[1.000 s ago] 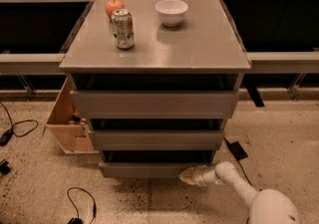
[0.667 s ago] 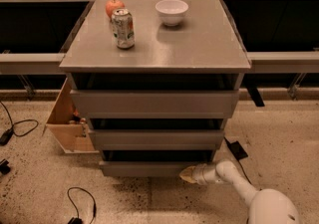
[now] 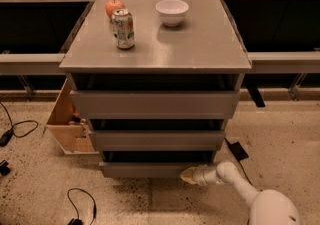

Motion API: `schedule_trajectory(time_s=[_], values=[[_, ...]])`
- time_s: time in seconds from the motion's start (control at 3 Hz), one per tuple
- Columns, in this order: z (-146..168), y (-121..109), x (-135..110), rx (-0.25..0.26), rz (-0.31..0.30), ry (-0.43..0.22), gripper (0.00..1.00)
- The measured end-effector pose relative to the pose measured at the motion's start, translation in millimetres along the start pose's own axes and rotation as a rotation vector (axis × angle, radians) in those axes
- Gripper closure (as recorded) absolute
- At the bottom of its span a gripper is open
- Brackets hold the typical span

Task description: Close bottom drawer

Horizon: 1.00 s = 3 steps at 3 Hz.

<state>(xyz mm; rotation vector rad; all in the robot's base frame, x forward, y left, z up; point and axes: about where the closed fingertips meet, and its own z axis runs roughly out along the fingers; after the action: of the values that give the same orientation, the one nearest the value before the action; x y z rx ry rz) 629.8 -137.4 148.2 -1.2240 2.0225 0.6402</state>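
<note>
The grey cabinet (image 3: 156,44) has three drawers. The bottom drawer (image 3: 145,170) is the lowest, a shallow grey tray with a plain flat front, pulled out a little, with a dark gap above it. My gripper (image 3: 189,175) is at the right end of that drawer's front, its tan tip against the front's lower right part. The white arm (image 3: 235,181) reaches in from the lower right.
A soda can (image 3: 123,29), a red apple (image 3: 114,6) and a white bowl (image 3: 172,11) stand on the cabinet top. A light wooden box (image 3: 67,119) sits at the cabinet's left. Black cables (image 3: 80,203) lie on the speckled floor. A dark flat object (image 3: 237,151) lies at the right.
</note>
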Motion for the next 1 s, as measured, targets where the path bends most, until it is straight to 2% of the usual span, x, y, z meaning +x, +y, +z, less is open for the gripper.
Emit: schedule_trajectory(time_s=[0.33,0.67,1.0], values=[[0.1,0.1,0.0,0.000,0.000,0.000,0.28],[0.1,0.1,0.0,0.000,0.000,0.000,0.05],[0.1,0.1,0.0,0.000,0.000,0.000,0.00]])
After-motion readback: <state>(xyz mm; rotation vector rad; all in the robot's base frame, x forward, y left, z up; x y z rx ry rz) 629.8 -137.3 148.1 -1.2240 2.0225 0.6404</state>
